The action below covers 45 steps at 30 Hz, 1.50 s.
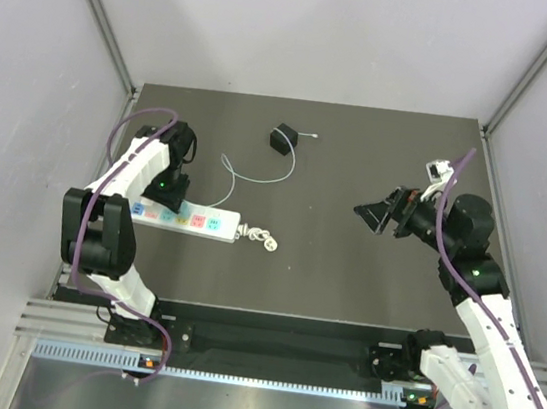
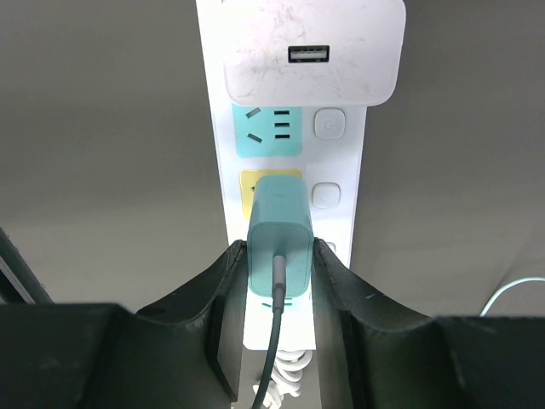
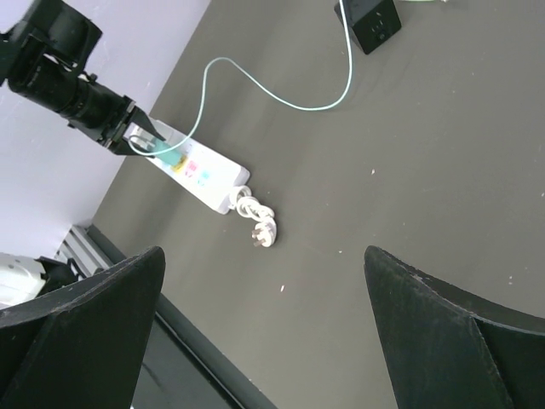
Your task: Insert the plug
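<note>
The prongs of the small mint-green plug (image 2: 279, 230) are out of sight. Its body stands over the yellow socket of the long white plastic power strip (image 2: 341, 213) and covers most of that socket, so how deep it sits cannot be told. The socket nearer the camera is masked by the plug and by the black fingers (image 2: 223, 294). From above the plug is hidden under the left gripper (image 2: 279, 256), which is closed on it, one finger pressed against each side. A thin grey wire leaves the plug's rear face and drops out of the left wrist view.

The thin pale wire (image 1: 257, 179) loops across the dark grey table (image 1: 345, 274) to a small black cube-shaped adapter (image 1: 283, 138), which lies well apart from the strip towards the far edge. The right wrist view cuts the cube off at its upper border.

Beyond the plug on the strip is a free teal socket with a white button beside it, then a raised white block with a USB port. A short coiled white cord (image 1: 257, 236) lies at the strip's right end.

The right gripper (image 3: 262, 256) hangs above bare table, well apart from everything, its jaws spread wide and holding nothing. Only two blurred dark fingers show in the lower corners of its own view
</note>
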Each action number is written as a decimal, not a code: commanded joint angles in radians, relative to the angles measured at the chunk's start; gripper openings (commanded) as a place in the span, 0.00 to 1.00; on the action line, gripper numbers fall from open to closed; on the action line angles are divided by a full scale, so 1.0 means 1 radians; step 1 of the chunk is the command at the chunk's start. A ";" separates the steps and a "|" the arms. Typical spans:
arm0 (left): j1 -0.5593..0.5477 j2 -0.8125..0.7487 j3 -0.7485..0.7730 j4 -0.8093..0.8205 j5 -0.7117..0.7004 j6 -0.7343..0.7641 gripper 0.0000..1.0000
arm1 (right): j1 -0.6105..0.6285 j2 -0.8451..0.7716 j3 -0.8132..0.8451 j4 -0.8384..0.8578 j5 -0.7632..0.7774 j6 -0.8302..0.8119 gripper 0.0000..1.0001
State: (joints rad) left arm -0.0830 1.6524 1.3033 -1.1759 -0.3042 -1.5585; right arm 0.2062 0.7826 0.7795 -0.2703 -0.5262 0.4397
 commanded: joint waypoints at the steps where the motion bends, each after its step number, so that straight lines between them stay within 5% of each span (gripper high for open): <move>1: 0.005 0.000 -0.001 -0.031 -0.004 0.025 0.00 | -0.005 -0.040 0.012 0.039 -0.015 0.019 1.00; 19: 0.005 0.032 -0.162 0.124 0.033 0.057 0.00 | -0.005 -0.066 0.041 0.016 -0.012 0.013 1.00; 31: 0.011 0.080 -0.161 0.111 0.056 0.113 0.00 | -0.005 -0.057 0.030 0.031 -0.011 0.048 1.00; 34: 0.011 0.061 -0.044 0.038 0.008 0.153 0.00 | -0.005 -0.059 0.052 -0.006 -0.003 0.021 1.00; 39: 0.011 0.015 0.071 -0.017 0.039 0.198 0.53 | -0.005 -0.077 0.063 -0.001 0.005 0.057 1.00; 41: 0.011 0.007 0.120 -0.036 0.051 0.219 0.66 | -0.004 -0.091 0.053 0.020 0.002 0.071 1.00; 45: 0.012 -0.025 0.160 -0.057 0.051 0.241 0.77 | -0.005 -0.086 0.052 0.000 0.015 0.070 1.00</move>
State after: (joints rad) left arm -0.0753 1.6836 1.4200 -1.1675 -0.2577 -1.3563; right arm 0.2062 0.7052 0.7872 -0.2836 -0.5243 0.4984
